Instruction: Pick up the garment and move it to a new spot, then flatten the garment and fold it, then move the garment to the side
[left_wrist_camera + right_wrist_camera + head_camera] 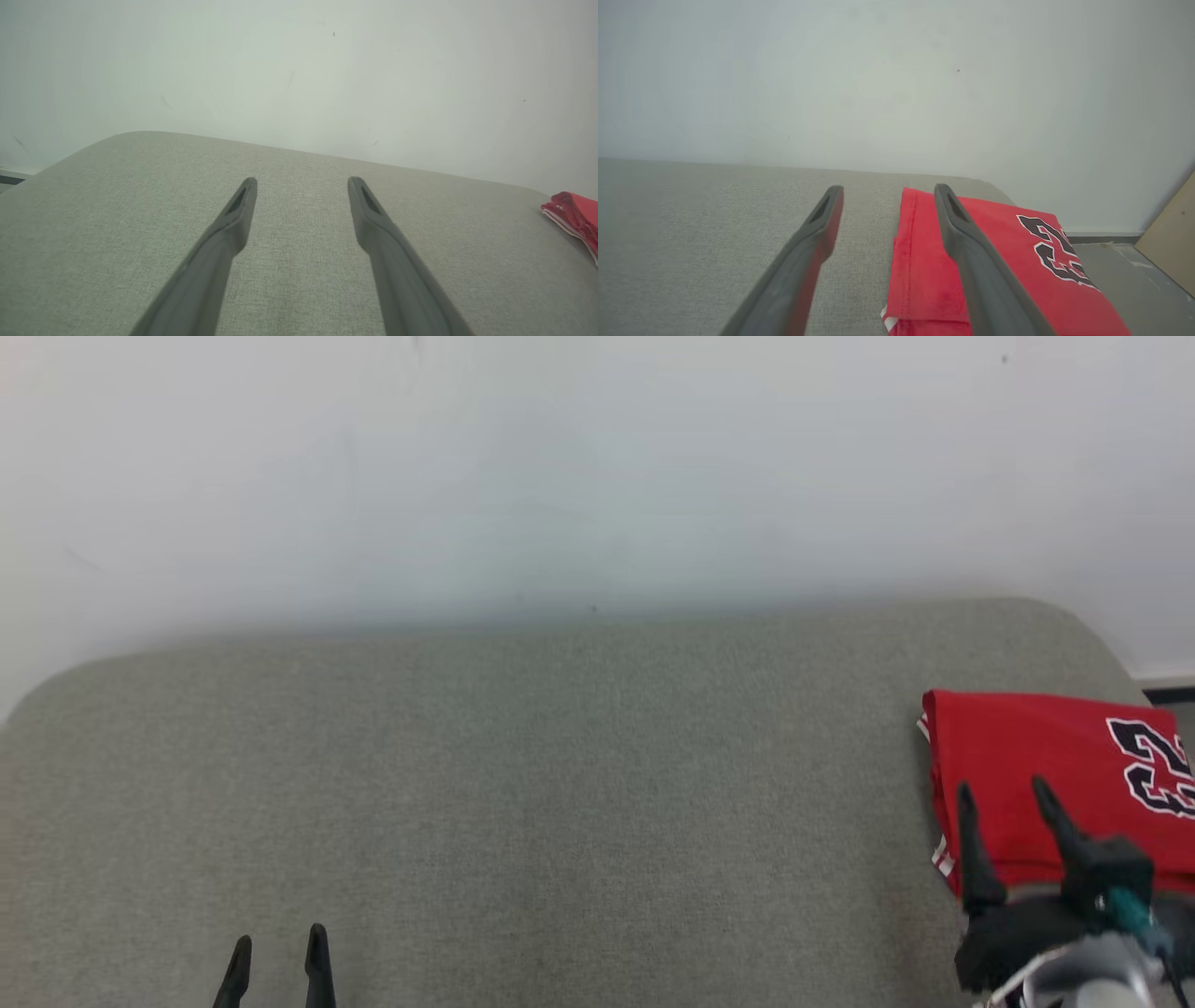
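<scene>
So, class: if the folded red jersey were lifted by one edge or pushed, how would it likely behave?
Probably floppy: the jersey is thin cloth in flat folded layers, so lifted by one edge it would likely droop and unfold. Likely light: the stack sits low. Pushed, it may bunch rather than slide, as the grey surface looks coarsely woven.
</scene>
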You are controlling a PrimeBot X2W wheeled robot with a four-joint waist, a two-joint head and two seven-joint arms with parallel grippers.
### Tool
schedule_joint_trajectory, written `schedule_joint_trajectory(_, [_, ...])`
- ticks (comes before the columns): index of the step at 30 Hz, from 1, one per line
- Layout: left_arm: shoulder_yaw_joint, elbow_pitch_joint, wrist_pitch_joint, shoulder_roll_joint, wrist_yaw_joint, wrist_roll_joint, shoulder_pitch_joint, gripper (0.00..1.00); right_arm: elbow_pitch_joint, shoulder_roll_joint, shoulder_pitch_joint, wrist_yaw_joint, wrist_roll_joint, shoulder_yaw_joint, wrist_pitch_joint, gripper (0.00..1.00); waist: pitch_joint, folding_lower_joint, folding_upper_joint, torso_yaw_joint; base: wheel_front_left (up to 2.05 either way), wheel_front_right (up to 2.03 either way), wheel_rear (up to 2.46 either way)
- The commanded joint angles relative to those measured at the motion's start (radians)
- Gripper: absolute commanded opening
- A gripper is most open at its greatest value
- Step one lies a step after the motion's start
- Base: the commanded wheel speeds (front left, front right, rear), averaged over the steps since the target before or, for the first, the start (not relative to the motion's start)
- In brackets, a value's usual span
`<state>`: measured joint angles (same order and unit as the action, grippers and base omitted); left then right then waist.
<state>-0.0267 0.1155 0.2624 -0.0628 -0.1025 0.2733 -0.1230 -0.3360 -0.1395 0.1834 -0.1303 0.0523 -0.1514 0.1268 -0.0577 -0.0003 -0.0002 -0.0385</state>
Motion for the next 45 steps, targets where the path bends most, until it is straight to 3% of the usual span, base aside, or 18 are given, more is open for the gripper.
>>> schedule_joint_trajectory(1, [-0.008, 0.016, 0.001, 0.004, 0.001, -0.013, -0.017, 1.0, 0.028, 0.018, -0.052, -0.001, -0.023, 0.0, 0.009, 1.0, -0.064, 0.0003, 0.0002, 0.036, 0.0, 0.0, 0.0])
schedule_joint_trajectory(13, [-0.017, 0.103, 0.001, 0.01, -0.019, -0.042, -0.065, 1.0, 0.14, 0.088, -0.267, -0.001, -0.065, 0.032, 0.007, 1.0, -0.089, 0.0003, 0.0002, 0.032, 0.0, 0.0, 0.0])
schedule_joint_trajectory(39, [-0.04, 0.122, 0.001, 0.013, -0.028, -0.036, -0.064, 1.0, 0.136, 0.09, -0.299, -0.001, -0.145, 0.082, 0.033, 1.0, -0.082, 0.0003, 0.0002, 0.041, 0.0, 0.0, 0.0])
schedule_joint_trajectory(40, [-0.039, 0.123, 0.0, 0.011, -0.027, -0.037, -0.061, 0.0, 0.135, 0.089, -0.289, 0.0, -0.139, 0.081, 0.029, 0.0, -0.082, 0.0003, 0.0002, 0.041, 0.0, 0.0, 0.0])
schedule_joint_trajectory(45, [-0.039, 0.164, -0.008, 0.016, -0.027, -0.022, -0.06, 0.0, 0.088, 0.091, -0.297, 0.0, -0.152, 0.077, 0.017, 0.0, -0.081, 0.0003, 0.0002, 0.041, 0.0, 0.0, 0.0])
